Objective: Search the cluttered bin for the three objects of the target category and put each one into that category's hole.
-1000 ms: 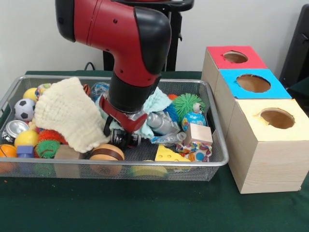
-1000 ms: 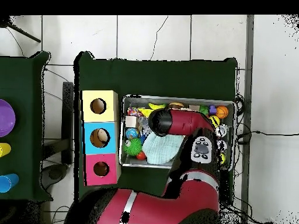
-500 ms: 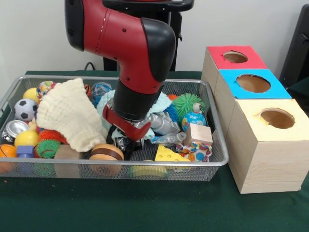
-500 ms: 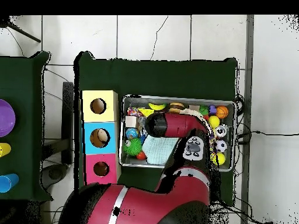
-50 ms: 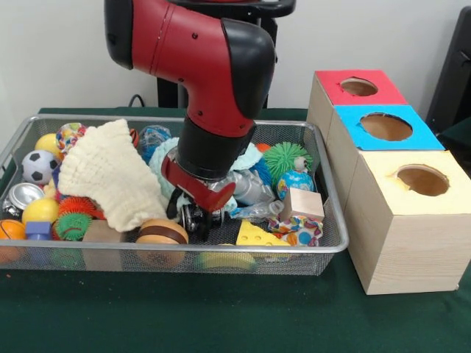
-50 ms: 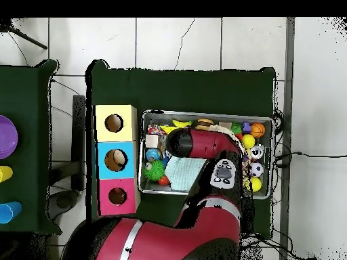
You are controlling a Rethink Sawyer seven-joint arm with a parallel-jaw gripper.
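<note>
My gripper (image 5: 197,219) is down inside the wire mesh bin (image 5: 316,250), near its front middle, between a brown wooden disc toy (image 5: 162,232) and a yellow cheese wedge (image 5: 257,235). Its fingers are open below the red arm's wrist. A crushed plastic bottle (image 5: 250,187) and a light teal cloth (image 5: 250,157) lie just behind it. A cream knitted cloth (image 5: 107,173) is draped over toys to the left. In the overhead view the arm (image 6: 203,143) covers the gripper; the teal cloth (image 6: 179,172) shows beside it.
Three wooden boxes with round holes stand right of the bin: red top (image 5: 359,87), blue top (image 5: 386,126), yellow top (image 5: 422,179). The bin also holds a green spiky ball (image 5: 285,158), globe ball (image 5: 296,182), wooden block (image 5: 303,202), soccer ball (image 5: 35,166), can (image 5: 20,197).
The arm has shifted right and a little lower in the front view, taking the gripper deeper toward the bin's front middle. The cream cloth's edge has moved slightly right.
</note>
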